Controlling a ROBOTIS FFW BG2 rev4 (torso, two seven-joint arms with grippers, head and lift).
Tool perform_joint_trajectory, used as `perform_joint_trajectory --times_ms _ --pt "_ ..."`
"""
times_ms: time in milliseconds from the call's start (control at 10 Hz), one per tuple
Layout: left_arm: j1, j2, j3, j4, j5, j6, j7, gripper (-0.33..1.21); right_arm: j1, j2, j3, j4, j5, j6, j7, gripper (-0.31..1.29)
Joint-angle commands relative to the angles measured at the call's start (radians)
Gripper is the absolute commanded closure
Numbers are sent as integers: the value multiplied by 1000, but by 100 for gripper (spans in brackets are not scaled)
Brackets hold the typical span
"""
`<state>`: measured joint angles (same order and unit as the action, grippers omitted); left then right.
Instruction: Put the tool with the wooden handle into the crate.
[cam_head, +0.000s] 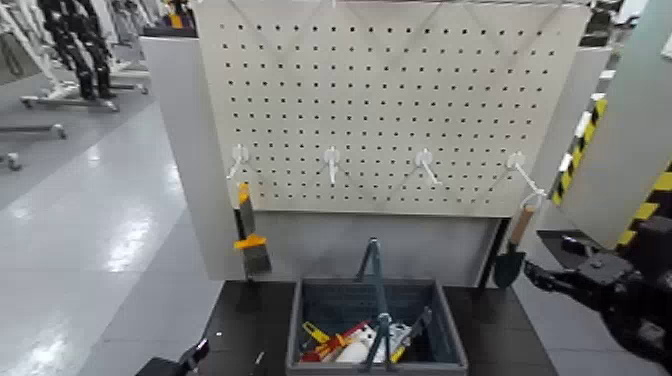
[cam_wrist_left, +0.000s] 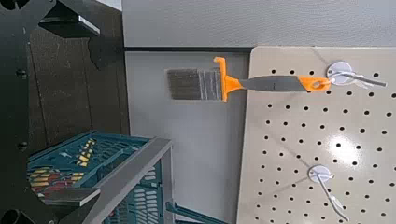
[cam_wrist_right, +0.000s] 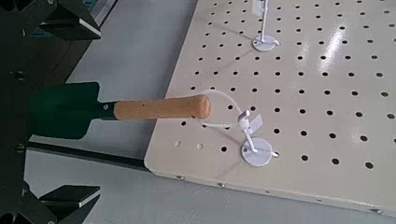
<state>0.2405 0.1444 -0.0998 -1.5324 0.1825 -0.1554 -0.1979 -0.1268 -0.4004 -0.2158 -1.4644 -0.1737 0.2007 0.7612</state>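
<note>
The trowel (cam_head: 513, 247) hangs by a cord loop from the rightmost hook (cam_head: 517, 162) of the pegboard, with its tan wooden handle (cam_wrist_right: 154, 109) up and its dark green blade (cam_wrist_right: 65, 109) down. My right gripper (cam_head: 538, 274) is open just to the right of the blade. In the right wrist view, the right gripper (cam_wrist_right: 86, 107) has its fingers (cam_wrist_right: 73, 21) spread on either side of the blade, not closed on it. The dark grey-blue crate (cam_head: 450, 335) stands below the board with its loop handle up. My left gripper (cam_wrist_left: 79, 110) is open and idle, low at the left (cam_head: 190, 355).
An orange-and-black-handled paintbrush with grey bristles (cam_head: 247, 238) hangs from the leftmost hook; it also shows in the left wrist view (cam_wrist_left: 233, 84). Two middle hooks (cam_head: 332, 158) are bare. The crate holds several small tools (cam_head: 345, 345). A yellow-black striped post (cam_head: 580, 140) stands at the right.
</note>
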Motion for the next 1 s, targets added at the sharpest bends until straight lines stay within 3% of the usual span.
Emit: perform_joint_trajectory --times_ms 100,300,700,800,1000 --pt "-1 0 0 1 0 0 0 11 -76 -34 52 84 -35 5 35 13" --pt "-4 -2 -3 1 0 2 -1 11 -142 -51 111 159 -61 -9 64 13" --pt "-7 -2 -5 3 0 4 -3 11 -203 -64 157 211 -72 -29 76 15" --pt "-7 -3 -5 3 0 4 -3 11 -209 -66 161 213 -72 -30 78 26" --pt "-7 -3 -5 3 0 5 -3 11 -211 -66 165 202 -63 -20 73 84"
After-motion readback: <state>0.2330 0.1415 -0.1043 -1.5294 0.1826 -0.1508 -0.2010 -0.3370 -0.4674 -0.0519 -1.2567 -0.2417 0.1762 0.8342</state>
